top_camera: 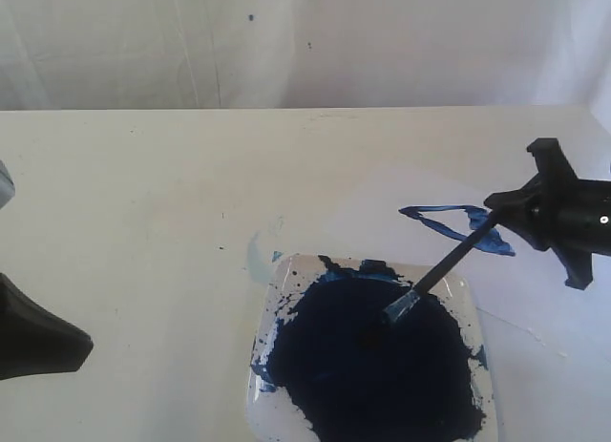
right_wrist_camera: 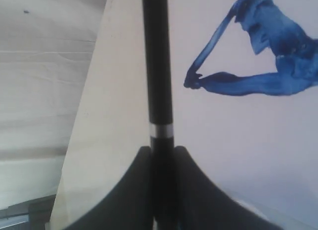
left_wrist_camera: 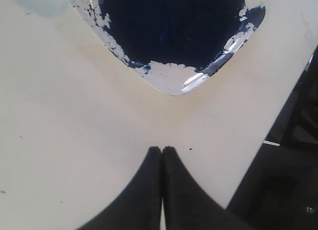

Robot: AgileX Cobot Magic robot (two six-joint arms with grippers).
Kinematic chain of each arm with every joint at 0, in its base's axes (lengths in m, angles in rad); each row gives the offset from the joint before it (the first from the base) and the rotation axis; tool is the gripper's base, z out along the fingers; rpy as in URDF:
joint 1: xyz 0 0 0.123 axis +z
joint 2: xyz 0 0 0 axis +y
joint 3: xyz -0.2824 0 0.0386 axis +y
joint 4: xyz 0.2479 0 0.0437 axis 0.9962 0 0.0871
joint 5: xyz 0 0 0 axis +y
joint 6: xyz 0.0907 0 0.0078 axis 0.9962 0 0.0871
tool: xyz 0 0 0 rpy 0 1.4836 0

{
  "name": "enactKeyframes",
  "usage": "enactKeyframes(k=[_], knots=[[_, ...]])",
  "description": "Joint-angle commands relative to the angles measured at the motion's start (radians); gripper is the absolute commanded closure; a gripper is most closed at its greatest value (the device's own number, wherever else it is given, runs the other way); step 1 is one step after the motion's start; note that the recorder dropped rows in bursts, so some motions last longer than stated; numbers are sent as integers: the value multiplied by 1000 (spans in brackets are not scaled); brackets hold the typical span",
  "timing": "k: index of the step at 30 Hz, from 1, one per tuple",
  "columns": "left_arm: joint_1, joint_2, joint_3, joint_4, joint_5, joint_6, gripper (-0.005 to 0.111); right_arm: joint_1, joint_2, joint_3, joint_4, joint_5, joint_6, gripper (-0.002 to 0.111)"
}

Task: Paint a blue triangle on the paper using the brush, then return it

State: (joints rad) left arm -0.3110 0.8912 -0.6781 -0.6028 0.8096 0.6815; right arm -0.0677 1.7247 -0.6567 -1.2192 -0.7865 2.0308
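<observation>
At the right edge of the exterior view, we see the right gripper (top_camera: 498, 220) clamped on the black handle of the brush (top_camera: 447, 267). The handle slants down and left from it. The bristle end lies over the dark-blue paint pool (top_camera: 363, 366) in the clear dish (top_camera: 286, 275), which sits in the lower centre of the frame. We cannot tell whether the tip touches the paint.

In the right wrist view, both fingers (right_wrist_camera: 191, 190) press against the handle (right_wrist_camera: 158, 66).

The blue triangle (top_camera: 449, 218) lies on the paper (top_camera: 382, 199) in the right half of the exterior view, just above the dish and partly behind the gripper. It is a rough outline with its point toward the left. A pale-blue smear (top_camera: 253, 256) marks the table (top_camera: 143, 194) beside the dish's upper-left corner.

The left gripper (top_camera: 84, 345) hangs at the lower-left edge, well apart from the dish. In its wrist view its fingertips meet, holding nothing, above bare table.
</observation>
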Motion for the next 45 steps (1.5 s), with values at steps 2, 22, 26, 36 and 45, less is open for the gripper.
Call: enactKeyframes(k=[2, 22, 26, 36, 45], knots=[[0, -6, 6, -20, 17, 2, 107, 87, -1, 67, 178, 70, -122, 108], [0, -6, 6, -24, 17, 2, 107, 257, -1, 192, 682, 117, -471, 108], [0, -6, 6, -24, 19, 2, 107, 259, -1, 192, 693, 117, -491, 108], [0, -6, 6, -25, 25, 2, 107, 259, 21, 192, 687, 141, -491, 108], [0, -6, 6, -28, 27, 2, 107, 259, 32, 192, 693, 139, -491, 108]])
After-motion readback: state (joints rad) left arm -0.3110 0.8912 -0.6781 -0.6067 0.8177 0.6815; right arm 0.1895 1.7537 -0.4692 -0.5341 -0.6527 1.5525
